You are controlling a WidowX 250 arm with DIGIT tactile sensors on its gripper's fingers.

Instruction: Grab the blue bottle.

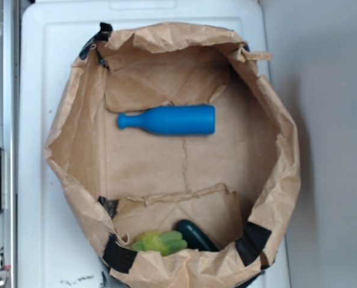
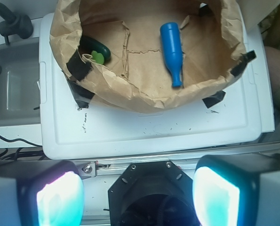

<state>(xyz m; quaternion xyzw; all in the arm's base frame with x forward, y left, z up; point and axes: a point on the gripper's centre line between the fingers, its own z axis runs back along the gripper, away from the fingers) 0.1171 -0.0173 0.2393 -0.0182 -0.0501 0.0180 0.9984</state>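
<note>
The blue bottle [image 1: 167,120] lies on its side on the floor of a brown paper bag [image 1: 274,126], neck pointing left in the exterior view. It also shows in the wrist view [image 2: 172,49], neck pointing toward the camera. My gripper [image 2: 137,197] is open, its two glowing pads wide apart with nothing between them. It sits well back from the bag, over the metal rail at the edge of the white board. The gripper itself does not show in the exterior view.
A yellow-green leafy toy [image 1: 159,242] and a dark green rounded object [image 1: 195,234] lie in the bag's near corner. The bag sits on a white plastic board [image 2: 144,127], taped at its rim. A grey sink [image 2: 12,84] with a black faucet stands to the left in the wrist view.
</note>
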